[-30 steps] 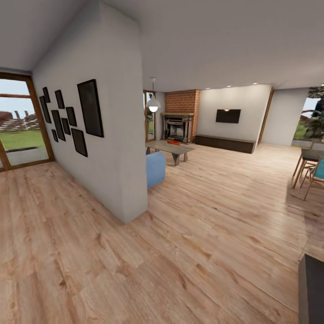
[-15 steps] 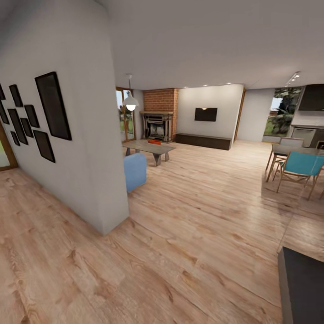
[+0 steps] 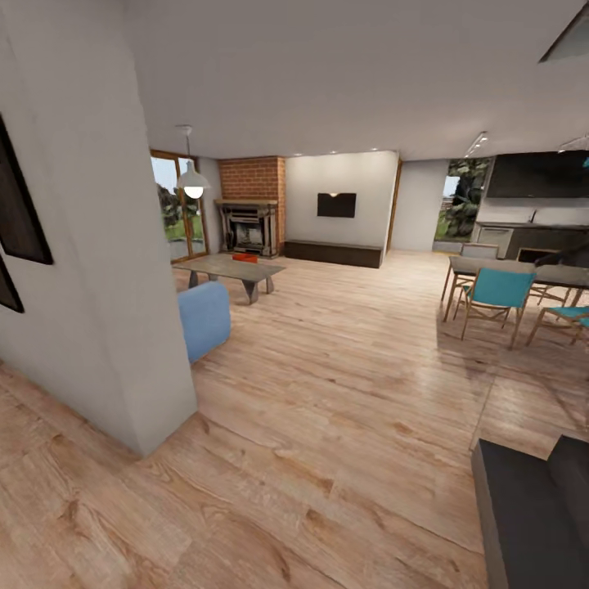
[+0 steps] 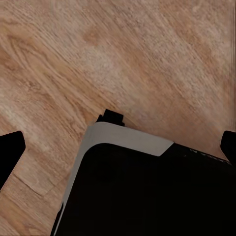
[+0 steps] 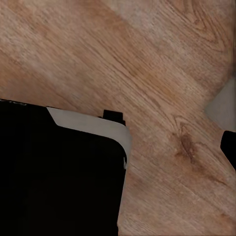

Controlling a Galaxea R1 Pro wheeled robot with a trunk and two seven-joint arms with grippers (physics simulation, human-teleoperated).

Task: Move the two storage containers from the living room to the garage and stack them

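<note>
1. We are looking across the living room (image 3: 352,327), with its light wood plank floor (image 3: 327,425) running from beneath us to the far wall.
2. A white partition wall (image 3: 98,270) is standing close at the left of the head view, and dark picture frames (image 3: 18,221) are hanging on it.
3. Past that wall's end, the rounded end of a blue sofa (image 3: 203,317) is showing.
4. Beyond the sofa a low grey table (image 3: 227,268) is standing, and a small orange-red thing, one of the storage containers (image 3: 245,257) as far as we can tell, is lying on it; it is too small for us to say whether it is one bin or two.
5. A white pendant lamp (image 3: 193,182) is hanging above the table, and a red brick column (image 3: 254,176) with a fireplace (image 3: 245,229) is standing behind it.
6. A black TV (image 3: 337,204) is hanging on the far white wall over a long dark low cabinet (image 3: 331,252).
7. At the right, teal chairs (image 3: 495,293) are standing around a dining table (image 3: 523,270), well apart from the sofa.
8. In the left wrist view we are seeing dark finger tips (image 4: 10,152) at both picture edges, standing apart over the planks, with the robot's dark, white-edged body (image 4: 147,191) below.
9. In the right wrist view one dark tip (image 5: 229,147) is showing at an edge; whether those fingers are apart or together we cannot tell.
</note>
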